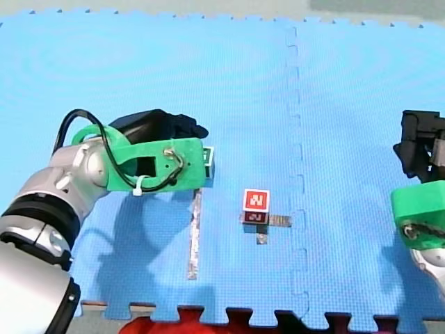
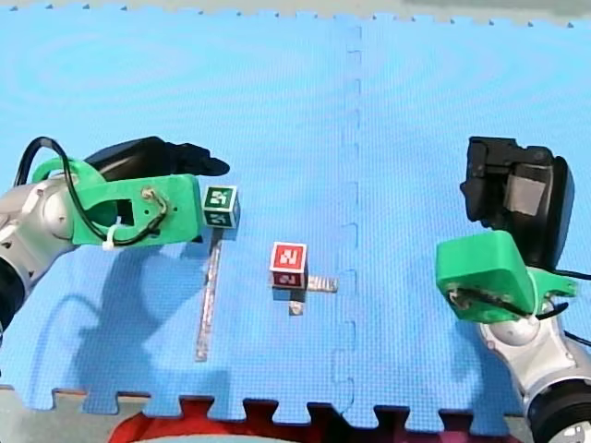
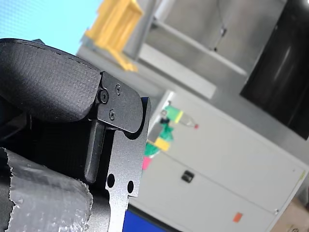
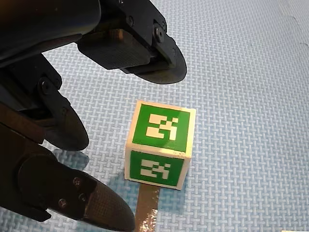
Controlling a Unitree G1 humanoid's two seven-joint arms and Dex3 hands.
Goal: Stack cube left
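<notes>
- Green cube [image 2: 220, 206] sits upright on the blue foam mat [image 2: 277, 83], in its left half and about midway between its near and far edges, on the far end of a grey tape strip [image 2: 206, 309].
- Left hand [image 2: 157, 159] is just beside the cube on its left. In the second wrist view its black fingers [image 4: 130, 53] stand apart around the cube, with mat showing between them and it.
- Red cube [image 2: 288, 265] stands near the mat's centre seam, close to the green cube's right, on a small tape cross [image 2: 321, 284].
- Right hand [image 2: 512, 189] holds nothing near the mat's right edge.
</notes>
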